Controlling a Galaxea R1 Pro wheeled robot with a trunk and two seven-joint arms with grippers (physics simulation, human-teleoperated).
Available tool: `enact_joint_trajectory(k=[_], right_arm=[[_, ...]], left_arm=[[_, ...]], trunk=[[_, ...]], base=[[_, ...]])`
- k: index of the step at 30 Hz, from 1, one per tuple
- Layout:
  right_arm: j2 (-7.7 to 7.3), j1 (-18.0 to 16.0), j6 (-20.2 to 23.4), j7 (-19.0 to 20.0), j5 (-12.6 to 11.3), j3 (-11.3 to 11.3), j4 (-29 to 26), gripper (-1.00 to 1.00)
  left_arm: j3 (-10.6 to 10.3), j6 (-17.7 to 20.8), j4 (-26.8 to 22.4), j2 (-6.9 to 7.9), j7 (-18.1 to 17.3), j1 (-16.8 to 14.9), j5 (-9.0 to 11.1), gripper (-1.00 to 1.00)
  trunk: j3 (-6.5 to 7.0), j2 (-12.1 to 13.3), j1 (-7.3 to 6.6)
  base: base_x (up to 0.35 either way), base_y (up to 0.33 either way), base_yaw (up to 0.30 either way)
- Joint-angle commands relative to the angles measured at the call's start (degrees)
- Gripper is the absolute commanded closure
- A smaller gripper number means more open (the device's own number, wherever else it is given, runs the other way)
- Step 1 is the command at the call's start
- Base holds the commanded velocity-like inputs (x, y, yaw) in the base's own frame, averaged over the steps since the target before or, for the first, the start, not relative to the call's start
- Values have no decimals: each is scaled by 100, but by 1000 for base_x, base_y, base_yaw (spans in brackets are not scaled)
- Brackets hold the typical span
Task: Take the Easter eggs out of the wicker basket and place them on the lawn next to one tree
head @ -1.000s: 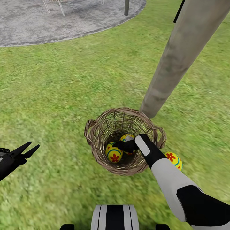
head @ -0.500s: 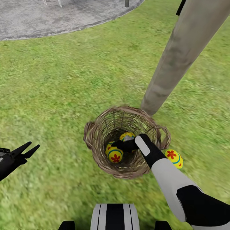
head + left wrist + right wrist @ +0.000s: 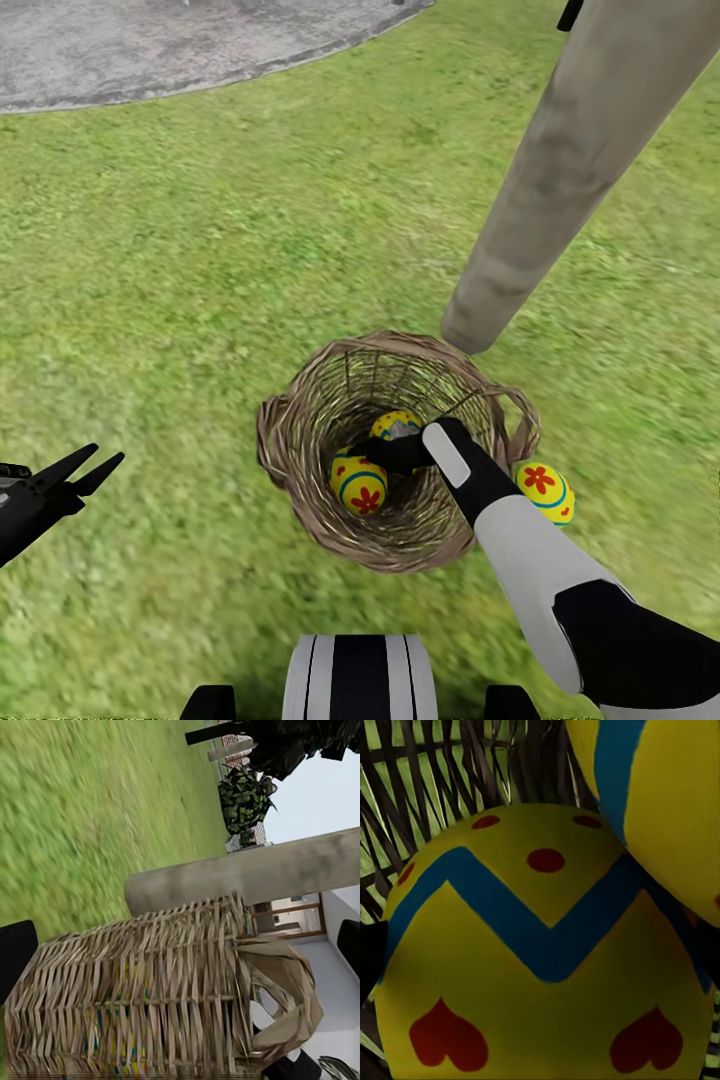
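- R gripper [image 3: 395, 452] is down inside the wicker basket [image 3: 300, 480], working at the rear egg [image 3: 396, 423]. Head view hides the fingers behind the wrist and the egg, so I can't tell how wide they stand or whether they've got it.
- R wrist cam: zigzag egg [image 3: 540, 967] sits dead ahead, very close, with a second egg [image 3: 660, 802] pressed against it. Dark edges at both sides of the frame may be the fingers straddling it – my guess, not confirmed.
- Front egg [image 3: 359, 486] lies on the basket floor at about 8 o'clock from the gripper.
- Third egg [image 3: 545, 492] is already out on the lawn [image 3: 180, 300], at 3 o'clock of the basket, just beside its wall and near the tree trunk [image 3: 560, 190].
- Trunk base meets the grass at 1 o'clock of the basket, close to the rim.
- Change over last sec: arm pose in head view unchanged; basket rim has crept a bit and the patio [image 3: 150, 40] has slid toward 12 o'clock. Mostly head/base shift, I reckon; basket may also be getting nudged.
- Meaning: one of three done, two still inside. No lift yet.
- L gripper [image 3: 88, 468] hangs at 9 o'clock, fingers spread, holding nothing.
- L wrist cam looks at the basket's side, trunk behind it.
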Motion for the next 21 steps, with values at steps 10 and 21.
enact_joint_trajectory(k=[10,21], right_arm=[[-3,5,-3,-11,-2,-5,112,100],[-3,6,-3,-14,0,-11,98,100]], left_arm=[[-8,5,-4,4,4,-1,-13,-100],[11,0,-18,-26,-10,-1,8,-100]], trunk=[[20,3,1],[131,9,-12]], base=[[0,0,0],[0,0,0]])
